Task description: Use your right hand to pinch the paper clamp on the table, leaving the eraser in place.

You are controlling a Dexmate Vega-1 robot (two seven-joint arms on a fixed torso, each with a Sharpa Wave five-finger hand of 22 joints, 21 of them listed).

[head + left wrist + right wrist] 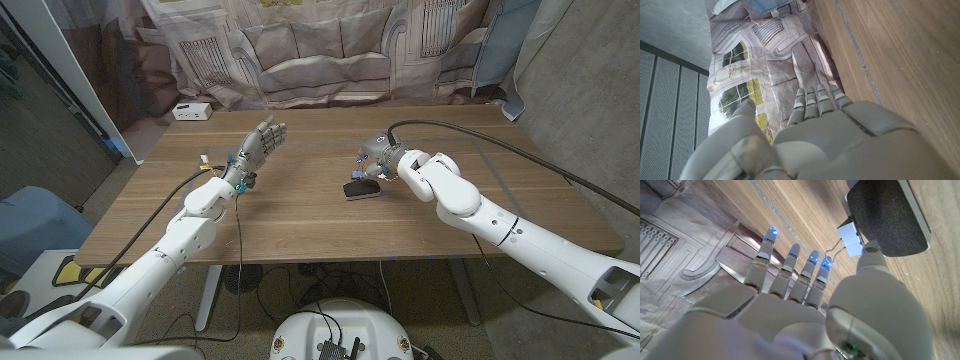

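The right hand (378, 158) hangs over the middle of the table (300, 220), fingers extended and apart; whether it holds anything yet cannot be told. In the right wrist view the paper clamp (852, 236), a small pale piece with thin wire handles, shows right at the thumb tip, between the thumb and the reach of the other fingers; whether the thumb already touches it cannot be told. The wire handles point toward the fingertips, so the clamp's long axis seems to run roughly across the gap between thumb and finger. Touching or just beside the clamp, on the thumb's far side from the fingers, lies the eraser (890, 217) (361, 189), a dark flat block with a pale edge; in the head view it shows just below the hand. Whether the pinch has closed on the clamp already is not clear. The left hand (258, 143) is raised well apart, fingers straight and spread, empty, so the right hand is clearly the nearer. No containers are in view.
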